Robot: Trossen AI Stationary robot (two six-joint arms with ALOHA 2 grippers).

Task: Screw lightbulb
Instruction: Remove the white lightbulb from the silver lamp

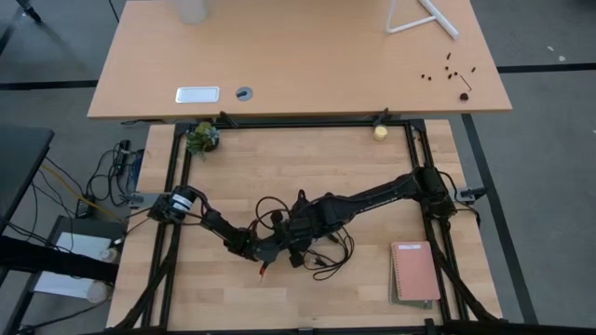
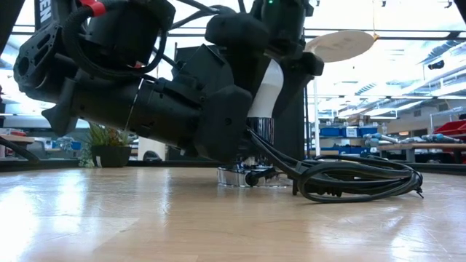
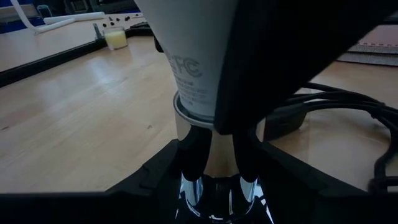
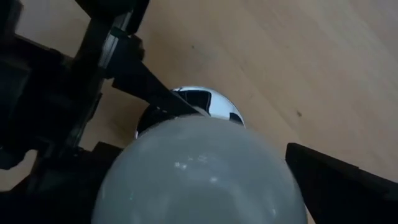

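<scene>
Taking the socket disc [image 2: 247, 175] near the middle of the desk [image 1: 372, 288] as the landmark: far to its left and toward the back corner a small potted plant [image 1: 201, 138] stands by the frame rail; the left gripper [image 1: 264, 249] reaches in from the left, low over the wood, and its jaws stand partly open on either side of the silvery socket collar [image 3: 208, 140], seemingly pressing it, though the wrist view cuts off where the fingers [image 3: 191, 155] end. The lightbulb [image 2: 266, 89] stands upright directly on top of the disc, white body up, its screw base hidden inside the collar; how far it is threaded in cannot be told. The right gripper [image 1: 300, 223] comes down over the bulb from the right, jaws spread wide around the glass dome [image 4: 202, 171]; whether the pads touch it is hidden by the arm's bulk in the low view. Right of the disc a black cord [image 2: 357, 178] lies coiled on the wood; farther right a pinkish notebook [image 1: 415, 272] lies flat; behind and right, a small glass cup with pale yellow contents sits at the back rail.
</scene>
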